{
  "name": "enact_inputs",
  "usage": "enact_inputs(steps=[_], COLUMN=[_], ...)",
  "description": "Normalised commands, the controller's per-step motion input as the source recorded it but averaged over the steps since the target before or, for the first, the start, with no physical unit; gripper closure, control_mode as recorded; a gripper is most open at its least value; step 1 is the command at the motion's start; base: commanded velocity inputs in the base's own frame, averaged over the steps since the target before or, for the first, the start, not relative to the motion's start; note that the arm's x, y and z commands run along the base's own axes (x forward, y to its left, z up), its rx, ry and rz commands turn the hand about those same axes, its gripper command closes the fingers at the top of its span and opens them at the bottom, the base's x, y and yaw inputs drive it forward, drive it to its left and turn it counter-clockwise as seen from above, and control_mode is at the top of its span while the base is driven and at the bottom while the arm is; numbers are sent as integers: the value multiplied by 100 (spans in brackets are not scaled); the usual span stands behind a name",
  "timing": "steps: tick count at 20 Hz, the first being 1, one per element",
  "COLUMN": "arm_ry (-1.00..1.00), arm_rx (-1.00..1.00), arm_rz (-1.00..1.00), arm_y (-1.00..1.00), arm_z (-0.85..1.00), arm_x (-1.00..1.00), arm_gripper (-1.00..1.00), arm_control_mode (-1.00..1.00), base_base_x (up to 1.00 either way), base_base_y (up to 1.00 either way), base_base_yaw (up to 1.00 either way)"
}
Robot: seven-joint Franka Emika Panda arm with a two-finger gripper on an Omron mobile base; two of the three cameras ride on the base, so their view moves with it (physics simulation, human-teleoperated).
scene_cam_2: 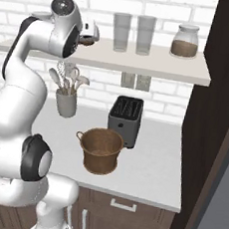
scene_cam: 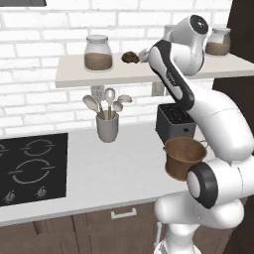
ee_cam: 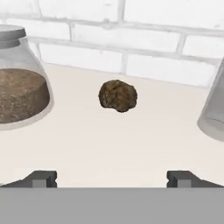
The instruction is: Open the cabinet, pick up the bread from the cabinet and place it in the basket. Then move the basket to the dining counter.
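Observation:
The bread (ee_cam: 117,95) is a small dark brown lumpy roll lying on the pale open wall shelf (scene_cam: 99,74), between a glass jar and a drinking glass. From the left base view the bread (scene_cam: 130,57) lies just left of my hand. My gripper (ee_cam: 112,178) is open, level with the shelf and a short way in front of the bread, with nothing between its fingers. The hand (scene_cam_2: 89,33) hovers over the shelf's left part. The brown bucket-shaped basket (scene_cam: 181,166) (scene_cam_2: 100,160) stands empty on the counter in front of the toaster. The dining counter is out of view.
A jar of brown contents (scene_cam: 98,53) (ee_cam: 19,94) stands left of the bread and a glass (ee_cam: 214,118) stands to its right. Another jar (scene_cam_2: 184,41) and two glasses (scene_cam_2: 129,33) share the shelf. Below are a toaster (scene_cam_2: 125,118), a utensil cup (scene_cam: 107,126), a stove top (scene_cam: 32,166) and a dark tall cabinet (scene_cam_2: 216,122).

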Motion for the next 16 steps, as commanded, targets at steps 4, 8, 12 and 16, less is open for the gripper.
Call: enact_inputs(steps=[4, 8, 12, 16], arm_ry=[14, 6, 0, 1], arm_rx=[0, 0, 0, 0], arm_rz=[5, 0, 0, 0], arm_y=[2, 13, 18, 17], arm_z=[-29, -1, 0, 0], arm_x=[68, 56, 50, 55], arm_gripper=[-100, -100, -100, -100], arm_control_mode=[-100, -100, -100, -100], base_base_x=[0, 0, 0, 0], base_base_y=[0, 0, 0, 0], base_base_yaw=[0, 0, 0, 0])
